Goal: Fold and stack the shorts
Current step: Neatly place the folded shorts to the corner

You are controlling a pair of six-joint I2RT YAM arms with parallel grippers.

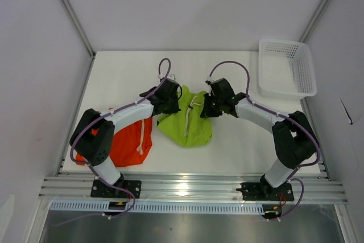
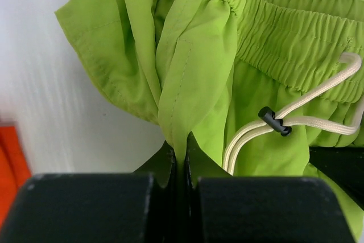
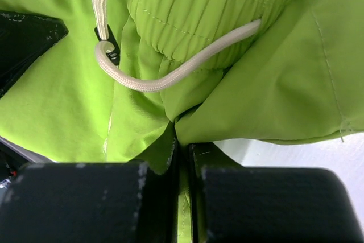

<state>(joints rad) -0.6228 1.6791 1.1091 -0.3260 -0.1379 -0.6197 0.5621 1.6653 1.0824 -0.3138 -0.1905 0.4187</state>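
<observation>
1. Now, mid-table: the lime green shorts (image 1: 185,123) are held bunched above the table (image 1: 250,146) between the two arms. The waist end points to the far side and the leg end to the near edge.
2. The left gripper (image 2: 181,153) has its jaws closed to a thin slit, with a thick fold of green fabric pinched between them just beside the elastic waistband (image 2: 296,44).
3. The right gripper (image 3: 182,143) is likewise almost fully closed. It has a thinner edge of the same cloth caught in the slit, just below the waistband on the other side.
4. The white drawstring (image 3: 170,78) hangs in loose loops between the two grips. Its black cord stopper (image 2: 274,122) shows in the left wrist view.
5. The orange-red shorts (image 1: 128,143) lie at the near left of the table, partly under the left arm and near the green pair. They look crumpled, not folded.
6. The white mesh basket (image 1: 307,78) sits at the far right corner, well apart.
7. Judgement: the step in hand is spreading the green pair by its waist before any fold. The task is at an early stage.
8. To do it well:
   - Draw the grippers apart evenly until the waistband is taut.
   - Raise the shorts only until the legs hang free, then lay them down flat, leg end first.
   - Watch the right pinch, since its thin bite on slick fabric may slip.
   - Keep the drawstring loops clear of the fingers and out from under the cloth.
</observation>
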